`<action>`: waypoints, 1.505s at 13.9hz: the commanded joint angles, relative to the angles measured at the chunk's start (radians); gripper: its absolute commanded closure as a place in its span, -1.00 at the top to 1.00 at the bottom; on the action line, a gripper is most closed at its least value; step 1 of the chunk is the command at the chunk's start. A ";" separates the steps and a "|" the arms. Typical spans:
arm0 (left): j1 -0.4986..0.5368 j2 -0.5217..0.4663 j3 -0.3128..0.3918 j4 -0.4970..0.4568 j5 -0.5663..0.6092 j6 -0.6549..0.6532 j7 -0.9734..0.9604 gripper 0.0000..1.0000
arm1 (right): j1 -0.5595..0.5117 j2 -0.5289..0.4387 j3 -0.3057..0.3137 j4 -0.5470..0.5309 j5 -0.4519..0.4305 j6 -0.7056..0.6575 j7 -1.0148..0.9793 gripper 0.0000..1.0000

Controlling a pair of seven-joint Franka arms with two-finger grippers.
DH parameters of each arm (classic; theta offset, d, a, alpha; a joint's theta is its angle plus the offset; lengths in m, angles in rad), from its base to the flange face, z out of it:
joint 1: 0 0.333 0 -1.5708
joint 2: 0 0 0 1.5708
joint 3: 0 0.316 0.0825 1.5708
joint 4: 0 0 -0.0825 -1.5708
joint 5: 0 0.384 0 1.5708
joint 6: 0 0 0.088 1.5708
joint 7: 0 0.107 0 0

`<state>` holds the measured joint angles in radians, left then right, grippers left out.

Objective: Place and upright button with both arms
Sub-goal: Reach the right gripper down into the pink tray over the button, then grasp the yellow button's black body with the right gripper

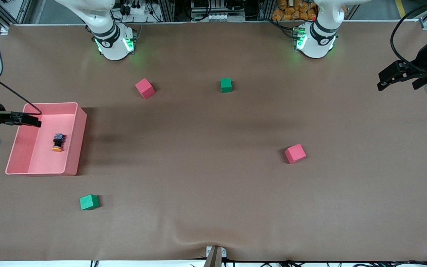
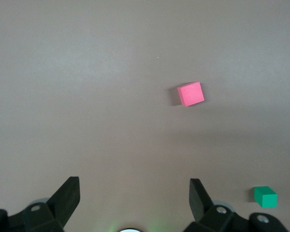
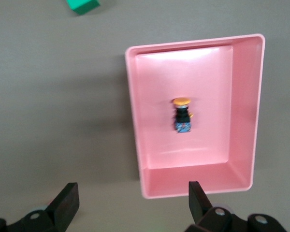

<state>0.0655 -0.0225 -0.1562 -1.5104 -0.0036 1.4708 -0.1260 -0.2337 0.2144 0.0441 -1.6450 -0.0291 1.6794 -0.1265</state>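
The button [image 1: 58, 142] lies on its side in the pink bin [image 1: 76, 141], orange cap toward six o'clock in the front view. Your right gripper [image 3: 130, 203] hangs over the bin's rim, fingers wide; centre over the black body, then descend. The left gripper [image 2: 134, 200] waits, fingers wide.

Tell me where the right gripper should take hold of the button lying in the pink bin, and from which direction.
Probably on the black body of the button, coming straight down from above. It lies on its side on the bin floor, clear of the walls, so the blocky flat sides suit the fingers better than the round orange cap. The right gripper hangs open above the bin; the left gripper waits open.
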 commanded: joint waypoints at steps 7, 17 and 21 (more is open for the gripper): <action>0.002 0.007 -0.008 -0.008 -0.004 -0.007 0.011 1.00 | -0.147 0.089 0.017 -0.251 -0.011 0.367 -0.137 1.00; -0.019 0.016 -0.009 -0.008 -0.007 -0.007 0.006 1.00 | -0.187 0.236 0.019 -0.318 -0.006 0.569 -0.208 1.00; -0.019 0.021 -0.009 -0.008 -0.007 -0.007 0.009 1.00 | -0.188 0.276 0.019 -0.318 -0.006 0.614 -0.209 1.00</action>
<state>0.0454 -0.0032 -0.1640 -1.5228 -0.0036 1.4708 -0.1260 -0.4006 0.4777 0.0469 -1.9506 -0.0290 2.2557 -0.3187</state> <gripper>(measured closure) 0.000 0.000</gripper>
